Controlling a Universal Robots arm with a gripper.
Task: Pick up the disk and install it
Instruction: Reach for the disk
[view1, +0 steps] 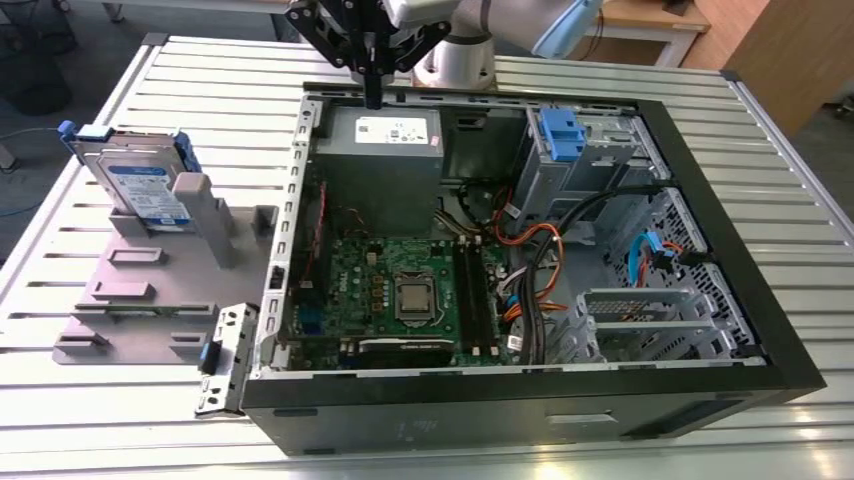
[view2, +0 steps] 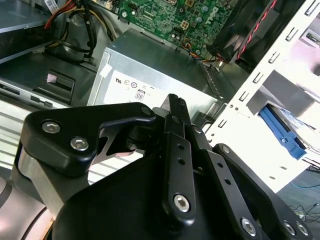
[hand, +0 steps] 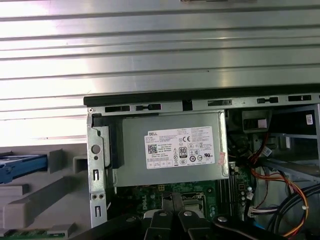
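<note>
The disk (view1: 140, 185) stands on edge in a grey holder (view1: 134, 300) on the table, at the exterior view's left of the open computer case (view1: 534, 405). It is silver with a white-and-blue label and a blue bracket. Its blue edge also shows in the second wrist view (view2: 282, 131) and the first wrist view (hand: 20, 166). My gripper (view1: 374, 98) hangs over the case's far edge, above the grey power-supply box (view1: 387, 135), well apart from the disk. The black fingers (view2: 175, 107) are shut together with nothing between them, and their tips (hand: 172, 200) point down at the box.
The case lies on its side with the motherboard (view1: 400, 290), cables and a blue-latched drive cage (view1: 567, 140) exposed. A second empty metal cage (view1: 641, 320) sits near the case front. A loose metal bracket (view1: 220, 360) leans by the holder. The slatted table (view1: 200, 90) surrounds everything.
</note>
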